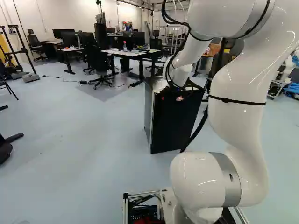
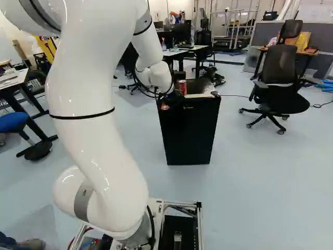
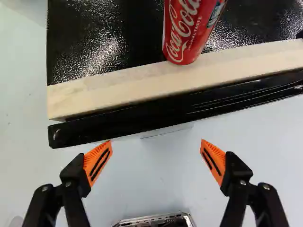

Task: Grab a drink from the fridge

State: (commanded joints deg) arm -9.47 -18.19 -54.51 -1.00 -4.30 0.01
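Note:
My gripper (image 2: 165, 107) is at the upper front of the small black fridge (image 2: 188, 133), towards the left side of its front in the right base view. Seen from the wrist, the gripper (image 3: 156, 158) stands open, its orange pads wide apart with only floor showing between them. Ahead of the fingers runs the fridge door's black top edge (image 3: 175, 111), with a pale strip behind it. A red drink can (image 3: 189, 30) stands on the fridge top, just behind that strip. The door looks closed; the fridge's inside is hidden.
Right of the fridge in the right base view is a black office chair (image 2: 278, 83). Desks (image 1: 131, 53) with monitors and chairs stand behind the fridge. A tripod-like stand (image 1: 23, 51) is at the far left of the left base view.

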